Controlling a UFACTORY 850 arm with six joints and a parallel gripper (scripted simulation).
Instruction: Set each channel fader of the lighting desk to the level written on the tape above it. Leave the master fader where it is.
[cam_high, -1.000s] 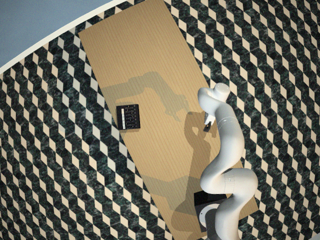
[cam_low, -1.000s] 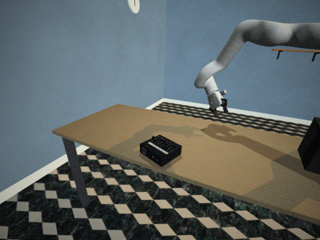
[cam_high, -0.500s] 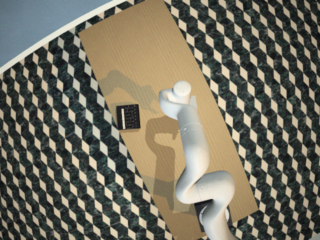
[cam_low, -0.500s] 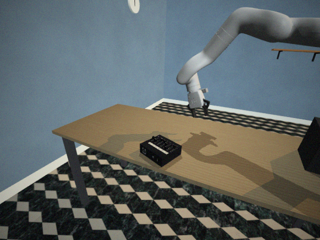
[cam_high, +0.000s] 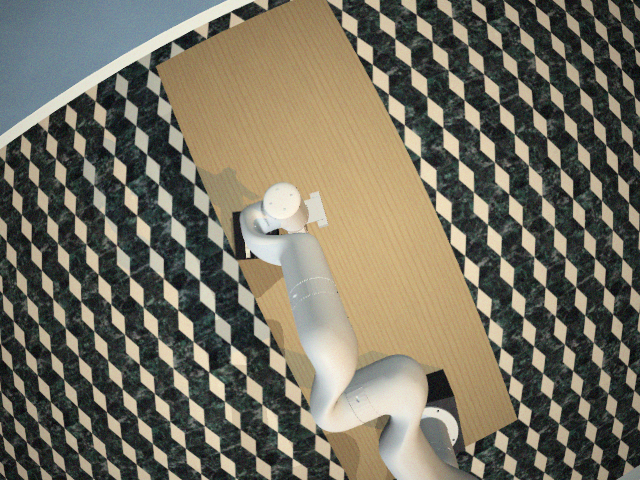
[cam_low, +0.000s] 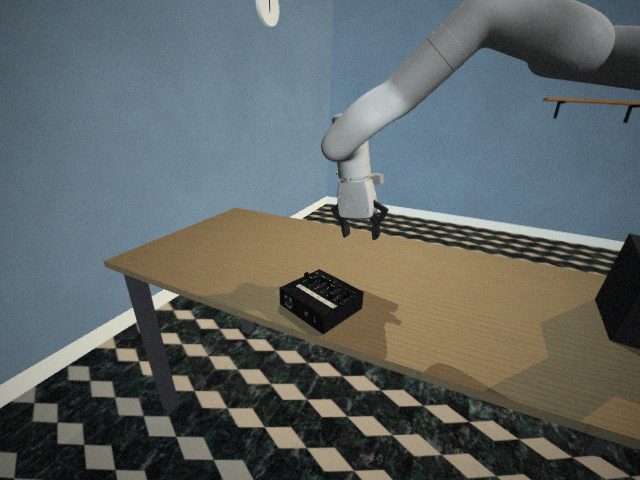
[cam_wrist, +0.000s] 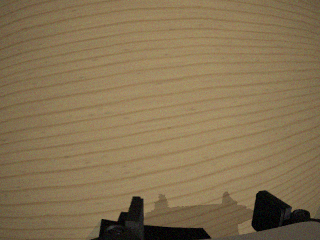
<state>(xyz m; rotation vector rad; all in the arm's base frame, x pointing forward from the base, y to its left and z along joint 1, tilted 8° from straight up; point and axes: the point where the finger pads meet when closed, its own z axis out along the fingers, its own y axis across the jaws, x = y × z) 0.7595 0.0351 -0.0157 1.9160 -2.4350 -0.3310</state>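
Observation:
The lighting desk (cam_low: 320, 300) is a small black box with a white tape strip and several small faders on top. It sits near the front edge of the wooden table (cam_low: 206, 242) (cam_high: 289, 103) (cam_wrist: 160, 60). In the overhead view the arm hides most of the desk (cam_high: 239, 236). The fader levels and the writing on the tape are too small to read. My gripper (cam_low: 360, 233) (cam_wrist: 201, 214) is open and empty. It points down, well above the desk. The wrist view shows only bare table wood and the finger shadows; the desk is out of that view.
The robot's black base block (cam_low: 620, 294) (cam_high: 442, 384) stands at the table's right end. A wall shelf (cam_low: 589, 101) and a clock (cam_low: 267, 10) are on the blue walls. The floor around the table is chequered.

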